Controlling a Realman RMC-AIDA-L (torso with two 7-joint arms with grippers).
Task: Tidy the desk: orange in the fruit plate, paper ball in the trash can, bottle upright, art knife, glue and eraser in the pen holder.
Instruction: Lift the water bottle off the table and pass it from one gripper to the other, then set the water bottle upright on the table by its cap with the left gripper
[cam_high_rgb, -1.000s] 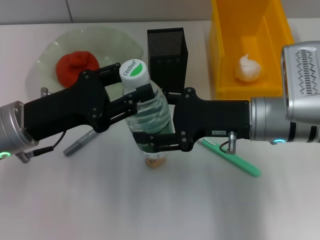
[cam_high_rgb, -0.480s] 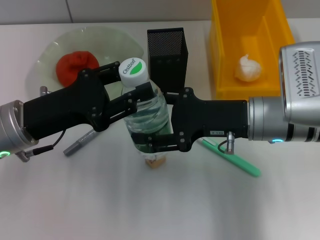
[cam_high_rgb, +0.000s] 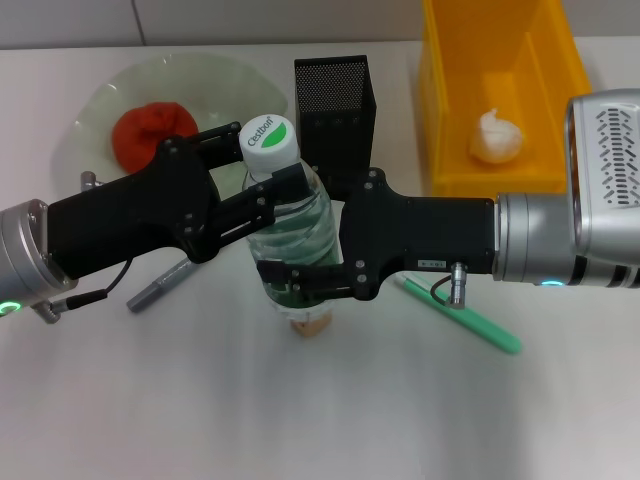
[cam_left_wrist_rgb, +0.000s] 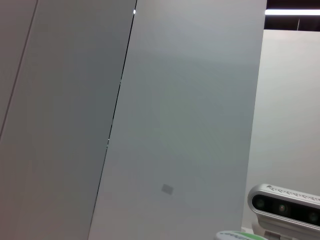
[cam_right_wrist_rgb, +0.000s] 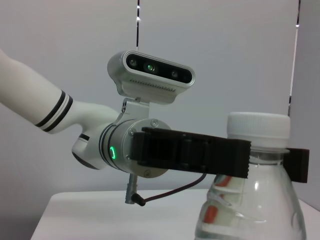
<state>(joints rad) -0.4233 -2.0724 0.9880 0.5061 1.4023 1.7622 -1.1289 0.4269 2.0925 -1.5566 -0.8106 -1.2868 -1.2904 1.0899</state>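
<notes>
Above the white bench the bottle is held upright just in front of the pen holder, long axis vertical. The right pincer clamps its lower body; the left pincer grips under the cap.

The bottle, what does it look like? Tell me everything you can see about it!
The bottle is clear plastic with a white cap carrying a green mark and a green label low down. It is held upright above the white desk, in front of the black mesh pen holder. The left gripper clasps it near the neck, and the right gripper clasps its lower body.
</notes>
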